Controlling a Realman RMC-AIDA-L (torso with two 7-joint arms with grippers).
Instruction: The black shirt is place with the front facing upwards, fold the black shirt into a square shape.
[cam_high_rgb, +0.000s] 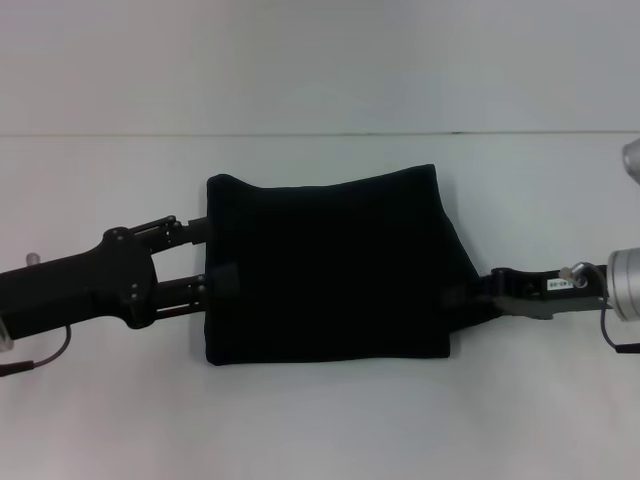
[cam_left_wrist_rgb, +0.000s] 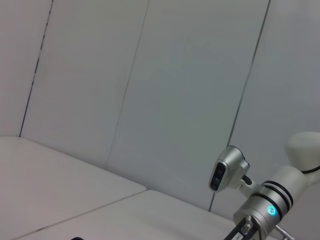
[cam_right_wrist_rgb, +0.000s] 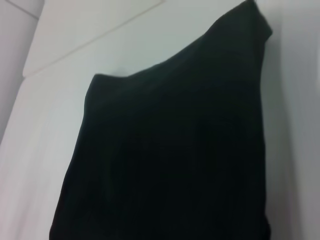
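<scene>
Jaws of two grippers meet one black shirt: the left gripper stands wide at its nine o'clock edge, the right gripper at four o'clock, spread impossible to tell. Soft, matte, folded roughly square, the shirt lies mid-table, smooth and black.

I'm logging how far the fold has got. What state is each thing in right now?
black shirt: folded into a rough square, flat on the table, lettering not visible.
left gripper: at the shirt's left edge, fingers spread along it.
right gripper: at the shirt's right edge, low on the table.
table: white, carrying the shirt.
</scene>
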